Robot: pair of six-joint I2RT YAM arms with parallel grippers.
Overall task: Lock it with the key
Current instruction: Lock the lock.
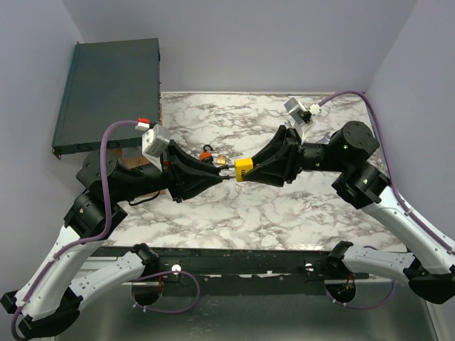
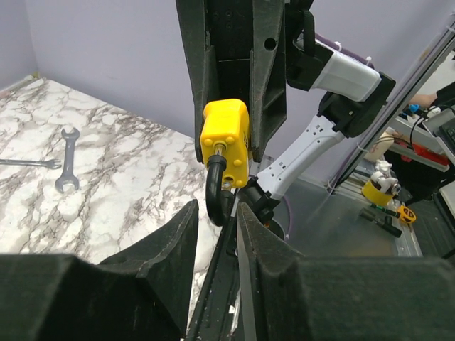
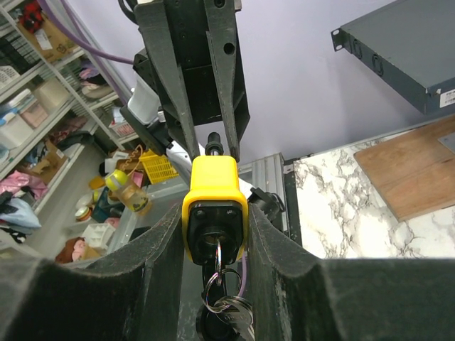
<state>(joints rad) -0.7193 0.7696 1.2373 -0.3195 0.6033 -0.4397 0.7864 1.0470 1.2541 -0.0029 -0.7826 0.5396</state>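
A yellow padlock (image 1: 244, 169) hangs above the middle of the marble table, held between my two arms. My right gripper (image 1: 250, 169) is shut on its body, which also shows in the right wrist view (image 3: 213, 195). A key (image 3: 217, 250) sits in the keyhole, and a key ring with more keys (image 3: 229, 307) hangs below it. My left gripper (image 1: 222, 175) is slightly open, closing on the bend of the black shackle (image 2: 217, 193). In the left wrist view, the shackle stands out from the yellow body (image 2: 226, 136), with one leg out of it.
A dark metal case (image 1: 106, 89) lies at the back left, next to a wooden board (image 3: 412, 170). Two small padlocks (image 1: 213, 155) lie on the marble behind the grippers. Two wrenches (image 2: 66, 160) lie on the marble in the left wrist view.
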